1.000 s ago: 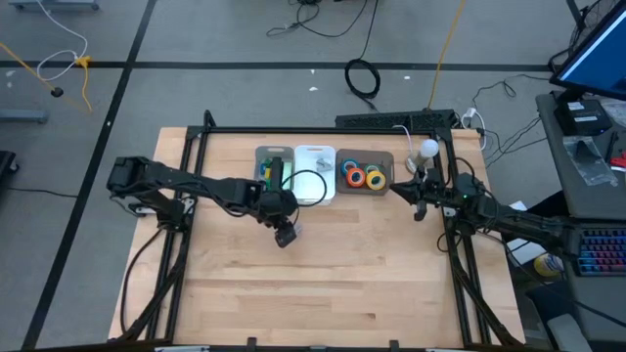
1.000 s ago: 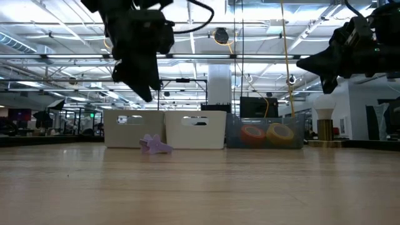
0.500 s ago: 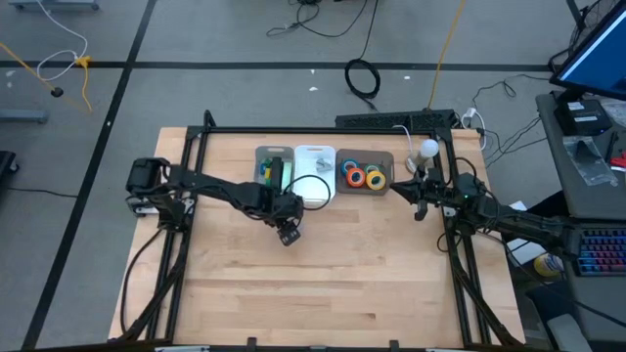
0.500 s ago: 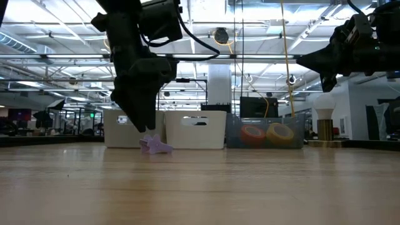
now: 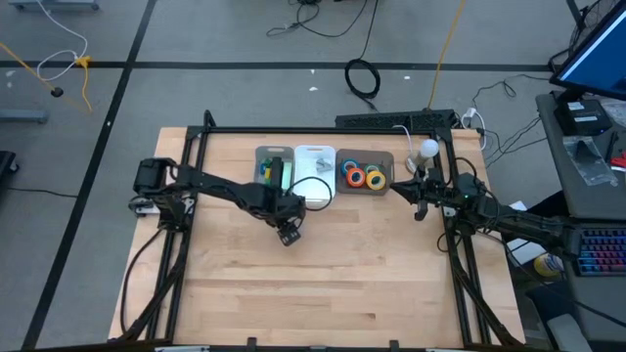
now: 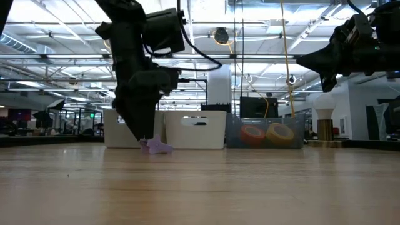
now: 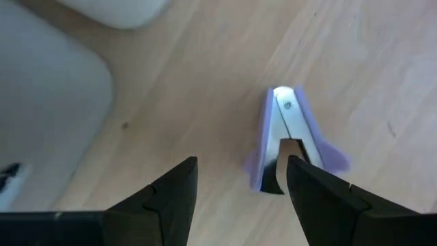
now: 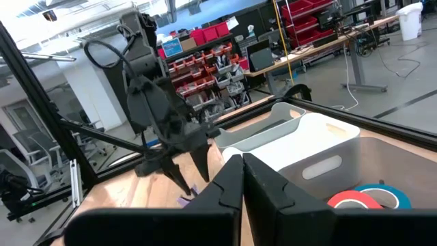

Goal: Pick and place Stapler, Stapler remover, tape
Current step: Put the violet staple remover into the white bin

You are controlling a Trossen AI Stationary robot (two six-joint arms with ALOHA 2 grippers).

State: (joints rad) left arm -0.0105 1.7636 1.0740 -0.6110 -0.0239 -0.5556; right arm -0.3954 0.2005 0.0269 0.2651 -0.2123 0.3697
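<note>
Hovering left of centre in the high view, the left gripper (image 5: 287, 236) stands open over the purple stapler remover (image 7: 290, 140) on the surface (image 5: 333, 284); off-centre closing could flick it away. Far right, the right gripper (image 5: 419, 212) waits shut.

No text, label, brand, number or sign can be read in any of the views; markings on the shelves and bins in the room behind the table are too small and blurred to make out.
</note>
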